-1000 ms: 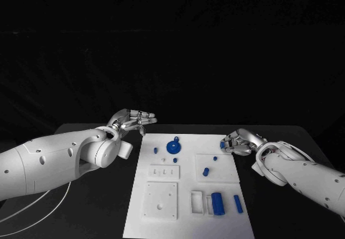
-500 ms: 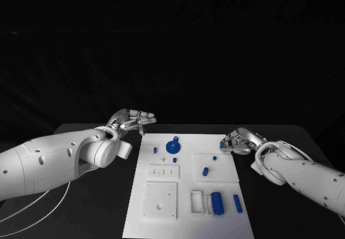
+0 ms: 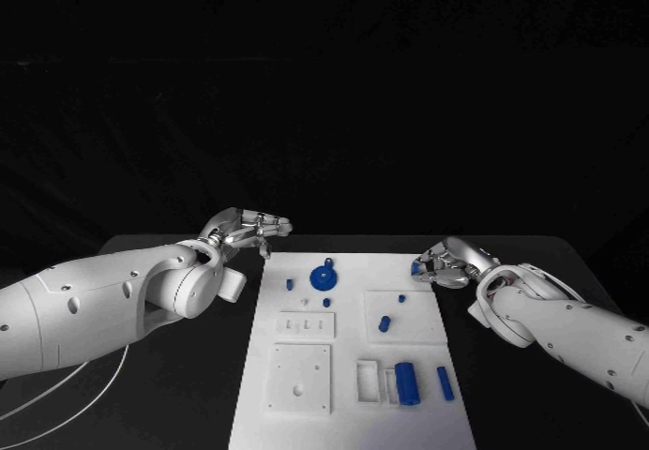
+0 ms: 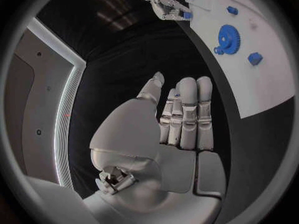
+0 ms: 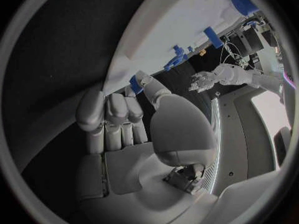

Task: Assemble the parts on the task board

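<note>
Beside the task board [image 3: 354, 394], right robot hand [image 3: 444, 263] pinches a small blue part [image 3: 418, 270] at the board's far corner. Left robot hand [image 3: 249, 231] hovers with fingers together, empty, off the opposite edge above the counter [image 3: 162, 375].

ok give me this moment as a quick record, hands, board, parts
left hand: raised beside the task board's far left corner, fingers straight and together, holding nothing
right hand: at the board's far right edge, pinching a small blue part
task board: white plate in the middle of the table
blue gear: near the board's far edge
blue cylinder: lying near the board's near right side
</note>
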Motion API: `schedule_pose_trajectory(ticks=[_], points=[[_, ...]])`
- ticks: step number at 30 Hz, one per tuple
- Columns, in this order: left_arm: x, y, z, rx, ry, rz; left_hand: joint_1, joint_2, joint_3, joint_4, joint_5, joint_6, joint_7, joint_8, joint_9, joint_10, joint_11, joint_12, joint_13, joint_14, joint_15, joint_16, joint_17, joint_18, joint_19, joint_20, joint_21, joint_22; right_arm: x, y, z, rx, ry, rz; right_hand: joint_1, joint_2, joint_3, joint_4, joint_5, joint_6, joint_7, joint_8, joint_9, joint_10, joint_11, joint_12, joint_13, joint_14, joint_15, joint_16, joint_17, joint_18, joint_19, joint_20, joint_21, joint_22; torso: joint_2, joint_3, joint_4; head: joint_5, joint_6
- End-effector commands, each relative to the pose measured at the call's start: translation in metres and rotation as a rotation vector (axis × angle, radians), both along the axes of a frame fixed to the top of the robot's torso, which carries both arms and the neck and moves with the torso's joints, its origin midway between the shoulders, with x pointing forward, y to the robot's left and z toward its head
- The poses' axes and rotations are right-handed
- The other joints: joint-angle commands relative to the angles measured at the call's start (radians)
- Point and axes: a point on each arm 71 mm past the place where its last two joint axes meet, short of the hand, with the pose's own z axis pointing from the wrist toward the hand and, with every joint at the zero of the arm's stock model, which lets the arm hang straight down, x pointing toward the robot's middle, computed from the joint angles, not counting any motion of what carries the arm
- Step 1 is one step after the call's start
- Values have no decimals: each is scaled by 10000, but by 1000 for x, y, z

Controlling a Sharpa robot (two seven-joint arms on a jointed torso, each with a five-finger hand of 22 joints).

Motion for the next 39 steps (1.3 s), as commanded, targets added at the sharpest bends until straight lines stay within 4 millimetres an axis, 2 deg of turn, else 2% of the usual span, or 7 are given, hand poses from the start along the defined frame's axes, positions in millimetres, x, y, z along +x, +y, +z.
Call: schedule_pose_trajectory(ticks=[1,10,19,23,27,31,39], points=[[-2,-4,-3,686,762,-377,-159,-11,-24,167,74,268,-103,33,22,500,-174,37,31,186,-121,82,23,1,51,-161,-27,-5,-1,3,3,48,253,-130,-71,44,-13,17,137,189,-128,-14,250,-33,-33,-36,12,10,-71,28,3,-62,361,-44,-27,1264,-9,-12,-20,-17,7],[-1,-11,2,2310,2004,-1177,-197,-233,-303,439,92,695,-371,49,257,2373,-796,843,537,763,-639,824,797,-348,537,-724,-27,-27,-5,28,19,-236,747,670,-116,4,14,57,251,213,-142,-9,251,0,-38,9,66,25,-73,70,49,-64,377,-40,33,1281,-95,-33,-62,19,22],[7,-35,14,3407,2617,-1883,-1086,-300,-608,1380,391,1102,-678,40,2048,1722,-1023,3393,2666,937,-810,894,1832,-514,758,-930,-164,185,-6,59,39,-499,669,1295,-91,-40,38,143,177,174,-133,-17,233,-10,-29,-10,82,14,-68,65,67,-64,375,-38,48,1283,-299,-57,-57,51,0],[10,-50,16,3578,2884,-2154,-1236,-471,-502,1587,240,966,-648,29,2602,1557,-996,3616,2877,947,-802,775,2057,-515,776,-920,-235,288,-7,72,43,-497,597,1537,-127,-95,-9,190,266,171,-142,-15,226,-3,-30,-9,87,18,-69,62,67,-64,373,-35,44,1282,-372,-65,-36,64,-27],[13,-66,17,3798,3214,-2486,-1395,-796,-237,1857,-439,807,-599,18,2504,1528,-956,3585,2848,973,-769,656,2177,-485,785,-876,-303,382,-7,84,45,-476,567,1756,-127,-95,-9,190,266,171,-142,-15,226,-3,-30,-9,87,18,-69,62,67,-64,373,-35,44,1282,-431,-68,-28,91,-22],[15,-80,17,4069,3506,-2699,-1548,-1068,35,2184,-535,922,-646,21,2733,1543,-974,3663,2889,1017,-786,621,2360,-491,819,-893,-362,558,-8,95,46,-456,560,1931,-77,-106,-52,248,248,161,-140,-16,207,-2,-30,-16,94,22,-70,57,73,-64,373,-37,39,1281,-476,-70,-47,100,-40],[17,-100,14,4641,3885,-2920,-1714,-1217,180,2448,-499,1189,-801,28,4308,1560,-1038,3730,2918,1030,-832,550,2582,-540,855,-937,-564,919,-9,113,47,-373,508,2229,-77,-97,-66,287,247,132,-135,-22,194,7,-28,-3,107,26,-70,60,79,-61,375,-38,35,1280,-504,-55,-67,121,-21]])
